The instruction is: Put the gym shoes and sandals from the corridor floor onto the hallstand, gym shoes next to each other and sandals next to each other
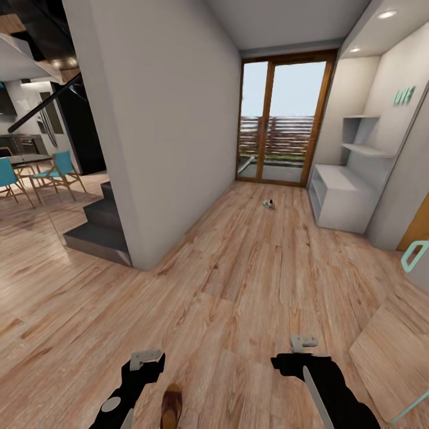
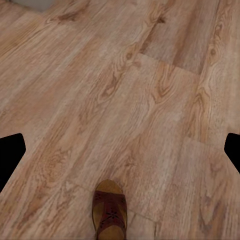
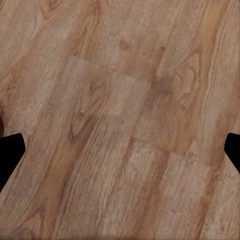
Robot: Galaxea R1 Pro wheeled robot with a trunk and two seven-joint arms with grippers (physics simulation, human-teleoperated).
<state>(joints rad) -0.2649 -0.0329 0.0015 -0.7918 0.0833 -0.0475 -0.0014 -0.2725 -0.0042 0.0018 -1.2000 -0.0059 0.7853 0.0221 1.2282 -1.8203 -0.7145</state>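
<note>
A brown sandal (image 1: 171,405) lies on the corridor floor (image 1: 250,280) just below and between my two arms; in the left wrist view the sandal (image 2: 110,211) sits under my open left gripper (image 2: 120,150). The left gripper (image 1: 146,360) hangs above the floor, empty. My right gripper (image 1: 304,344) is also open and empty, with bare planks between its fingertips (image 3: 11,155). Far down the corridor one small gym shoe (image 1: 269,204) rests on the floor. The light-grey hallstand (image 1: 342,199) stands against the right wall, its bench and shelves bare.
A grey wall (image 1: 167,119) and dark stairs (image 1: 101,229) bound the corridor on the left. A glass door (image 1: 280,119) closes its far end. A door panel with a teal handle (image 1: 414,256) stands at right. Teal chairs (image 1: 56,170) sit far left.
</note>
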